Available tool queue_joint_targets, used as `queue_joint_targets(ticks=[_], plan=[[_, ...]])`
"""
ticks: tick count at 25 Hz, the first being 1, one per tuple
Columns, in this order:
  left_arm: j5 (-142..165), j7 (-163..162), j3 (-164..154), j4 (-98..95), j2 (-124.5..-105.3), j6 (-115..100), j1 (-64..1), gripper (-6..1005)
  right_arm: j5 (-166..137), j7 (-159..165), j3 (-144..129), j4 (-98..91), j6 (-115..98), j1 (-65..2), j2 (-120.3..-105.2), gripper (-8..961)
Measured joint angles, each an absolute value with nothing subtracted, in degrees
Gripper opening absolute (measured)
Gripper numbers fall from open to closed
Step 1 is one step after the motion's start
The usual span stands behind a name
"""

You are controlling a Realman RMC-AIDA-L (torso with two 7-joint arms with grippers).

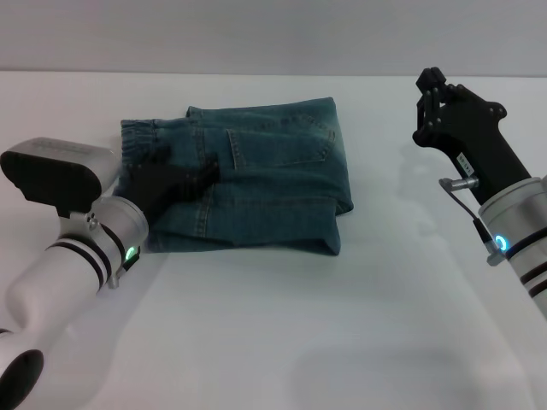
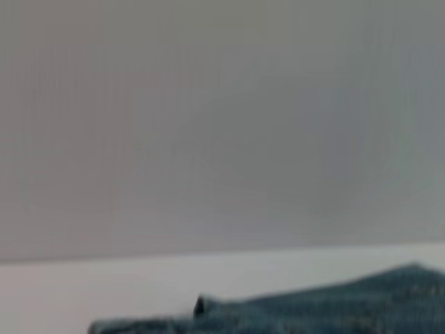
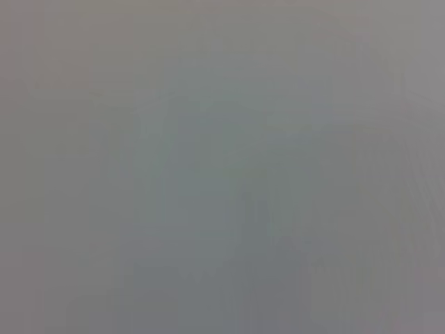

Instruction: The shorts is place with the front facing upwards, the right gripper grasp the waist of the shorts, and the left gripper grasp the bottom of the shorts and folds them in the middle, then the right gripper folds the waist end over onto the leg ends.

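At the lower left of the head view, the left arm's silver-white wrist with its black bands and green light is seen rising from the frame's corner toward the centre. Its left hand, a black claw, is laid on the left part of the shorts; whether its fingers are spread or closed on the cloth cannot be told, as black claw and dark denim run together there.

The shorts are seen in the middle of the frame, on the white table, folded into a compact, roughly rectangular bundle of blue-green denim. A stitched pocket is shown on the upper layer. The waist of the shorts, gathered and puckered, is seen at the upper left edge of the bundle, just above the left hand. The right edge of the bundle is formed by stacked layers of denim.

At the right of the frame, the right hand is held above the table, well apart from the shorts and touching nothing. Its fingers appear drawn close together, with nothing held.

In the left wrist view, a low strip of denim is shown before a plain grey wall.
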State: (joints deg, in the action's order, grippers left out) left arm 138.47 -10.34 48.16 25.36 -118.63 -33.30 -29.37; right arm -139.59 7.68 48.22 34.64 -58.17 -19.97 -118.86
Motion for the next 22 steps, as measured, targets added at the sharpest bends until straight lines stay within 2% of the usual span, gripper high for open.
queue_joint_targets(ticks=[8, 14, 22], plan=[[138.53, -8.58, 46.87, 26.78, -118.44, -39.12, -28.18, 809, -139.73, 7.38, 48.25, 34.04, -59.21, -18.90, -118.85, 82], [138.56, -3.18, 51.94, 28.93, -117.98, -52.48, -25.46, 809, -139.64, 5.92, 53.86, 33.63, -67.82, -13.98, -118.85, 92], [138.52, 2.66, 60.82, 21.97, -117.93, -54.21, -25.42, 809, -136.67, 5.81, 61.68, 23.92, -77.20, -8.69, -119.10, 106]])
